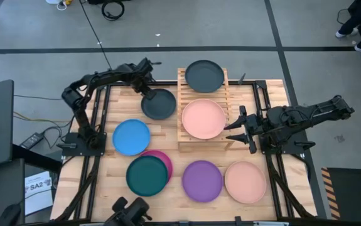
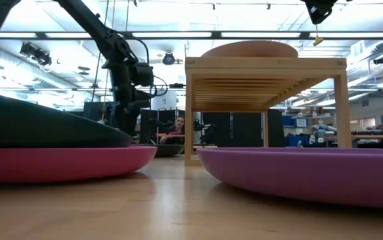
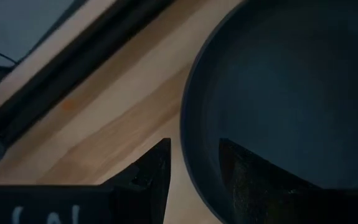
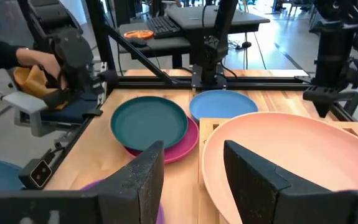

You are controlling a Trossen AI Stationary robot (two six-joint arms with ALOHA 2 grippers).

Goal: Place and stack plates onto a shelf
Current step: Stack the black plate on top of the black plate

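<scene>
The shelf (image 1: 203,143) is pale natural wood in slats, like the plank table (image 1: 167,135). On it sit a dark grey plate (image 1: 204,76) and a salmon pink plate (image 1: 203,118). On the table lie a second dark grey plate (image 1: 159,104), a blue plate (image 1: 131,137), a teal plate (image 1: 146,175) over a magenta plate (image 1: 165,158), a purple plate (image 1: 202,181) and a second salmon plate (image 1: 245,182). Both arms are black.

Matte plates (image 1: 203,118), slatted bare-wood shelf (image 1: 183,82), plank table (image 1: 174,168).

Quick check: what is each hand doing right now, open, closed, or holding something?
Left hand: part open at the rim of the dark grey plate on the table.
Right hand: part open at the rim of the pink plate on the shelf.
</scene>
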